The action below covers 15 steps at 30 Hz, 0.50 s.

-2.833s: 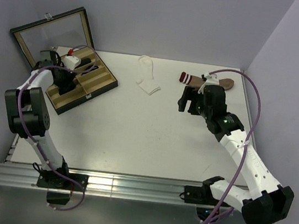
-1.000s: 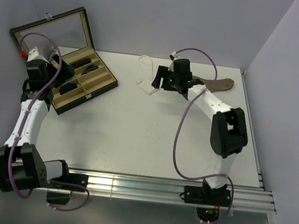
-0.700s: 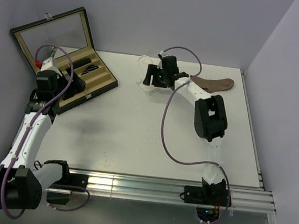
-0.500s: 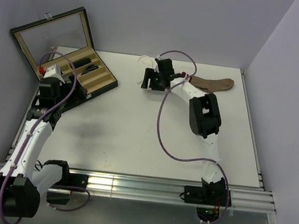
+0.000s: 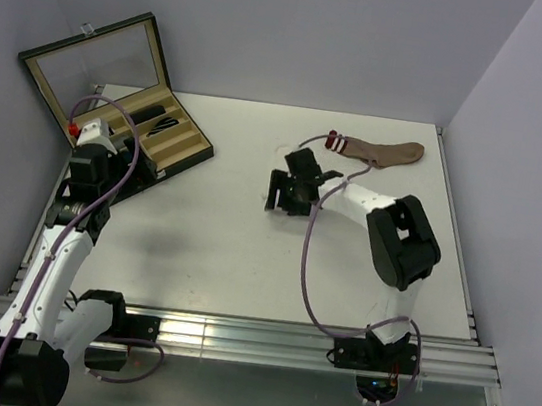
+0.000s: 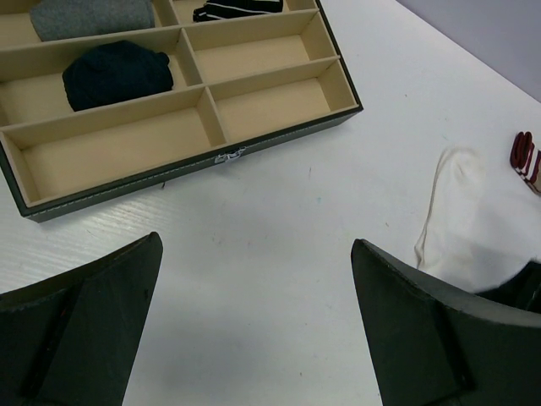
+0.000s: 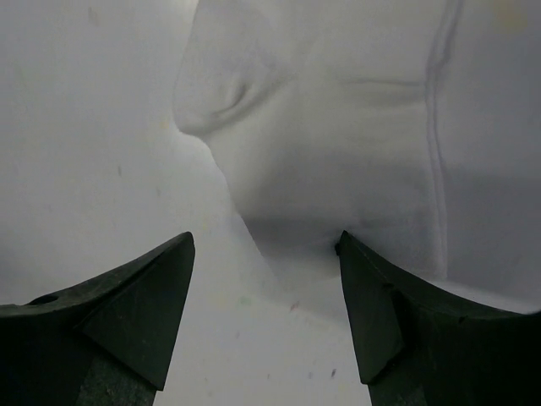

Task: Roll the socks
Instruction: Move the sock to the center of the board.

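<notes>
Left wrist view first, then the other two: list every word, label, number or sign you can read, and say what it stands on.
No readable text in any view.
The metal clasp on the compartment box shows no legible marking; it is too small to tell.
The stripes on the maroon sock cuff are pattern, not writing.

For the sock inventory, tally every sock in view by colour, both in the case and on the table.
Grey sock: 1
Navy sock: 1
Black sock with white stripes: 1
White sock: 1
Brown sock: 1
Total: 5
</notes>
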Tool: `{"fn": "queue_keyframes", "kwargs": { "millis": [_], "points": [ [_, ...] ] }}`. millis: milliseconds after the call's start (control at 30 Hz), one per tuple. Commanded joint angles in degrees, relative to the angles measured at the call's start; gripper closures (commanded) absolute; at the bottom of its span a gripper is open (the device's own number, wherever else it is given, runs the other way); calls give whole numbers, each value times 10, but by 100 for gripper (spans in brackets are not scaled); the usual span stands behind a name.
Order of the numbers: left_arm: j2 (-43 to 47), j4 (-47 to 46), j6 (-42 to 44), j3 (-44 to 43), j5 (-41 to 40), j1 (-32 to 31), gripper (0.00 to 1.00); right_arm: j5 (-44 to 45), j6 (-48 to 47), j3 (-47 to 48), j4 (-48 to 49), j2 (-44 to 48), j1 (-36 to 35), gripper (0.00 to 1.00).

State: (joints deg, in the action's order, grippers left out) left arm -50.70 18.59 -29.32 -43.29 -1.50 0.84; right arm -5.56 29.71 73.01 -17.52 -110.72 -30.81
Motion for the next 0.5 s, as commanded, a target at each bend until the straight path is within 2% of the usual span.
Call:
{"fn": "queue_keyframes", "kwargs": {
  "millis": [0,100,200,300,467],
  "points": [
    [10,6,-4,-16,-11,-4,1,6,39,-54,-60,64,-70,23],
    [9,11,-7,-22,-5,-4,1,25,17,-24,-102,104,-127,23],
    [10,11,-7,-22,4,-4,1,27,-18,5,-108,136,-136,23],
    [11,10,-2,-21,9,-4,1,80,-79,50,-127,123,-131,24],
    [9,4,1,-19,25,-4,1,78,-153,125,-131,53,-77,25]
  ]
}}
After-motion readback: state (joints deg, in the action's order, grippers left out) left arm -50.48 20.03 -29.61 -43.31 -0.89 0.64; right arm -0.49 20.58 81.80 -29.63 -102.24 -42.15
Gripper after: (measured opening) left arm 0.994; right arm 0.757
